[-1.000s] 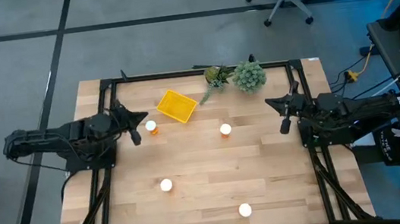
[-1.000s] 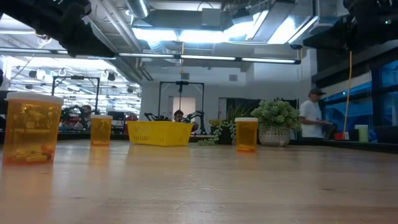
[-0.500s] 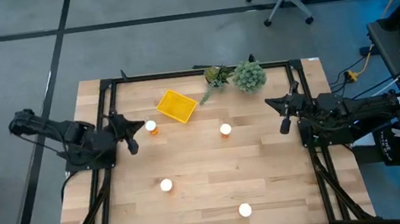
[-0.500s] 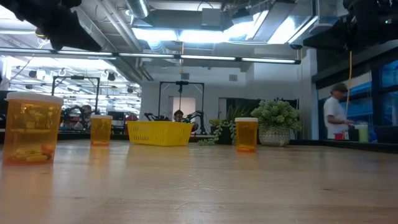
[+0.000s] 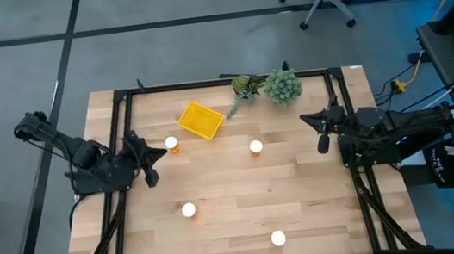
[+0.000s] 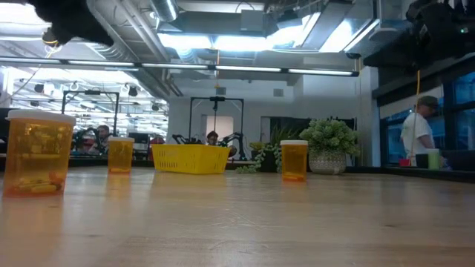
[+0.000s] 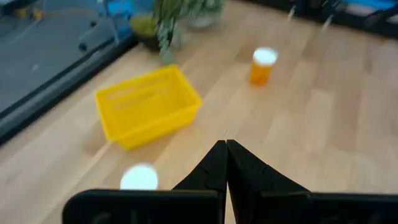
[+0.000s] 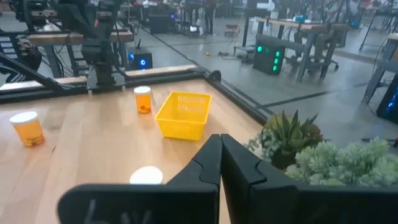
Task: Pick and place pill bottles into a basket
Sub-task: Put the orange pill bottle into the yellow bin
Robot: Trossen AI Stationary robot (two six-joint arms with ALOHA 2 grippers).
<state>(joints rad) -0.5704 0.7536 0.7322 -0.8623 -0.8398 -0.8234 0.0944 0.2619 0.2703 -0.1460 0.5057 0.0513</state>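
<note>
Four orange pill bottles with white caps stand upright on the wooden table: one (image 5: pixel 172 143) beside the yellow basket (image 5: pixel 201 120), one at mid-table (image 5: pixel 256 148), and two nearer the front edge (image 5: pixel 188 209) (image 5: pixel 278 239). My left gripper (image 5: pixel 156 153) is shut and empty, just left of the bottle by the basket. In the left wrist view its fingers (image 7: pixel 226 144) meet in front of the basket (image 7: pixel 148 106). My right gripper (image 5: pixel 312 125) is shut and empty at the table's right side. Its fingers (image 8: pixel 220 138) point toward the basket (image 8: pixel 183 115).
Two green plant clumps (image 5: pixel 245 84) (image 5: pixel 283 86) sit at the far edge, right of the basket. A black frame runs along the table's edges. In the low view a person (image 6: pixel 419 137) stands in the room beyond the table.
My left gripper has drawn back a little toward the table's left and near edges, away from the bottle by the basket, as the arm's rear part folded up. Its fingers stay shut. The bottles and basket have not moved.
</note>
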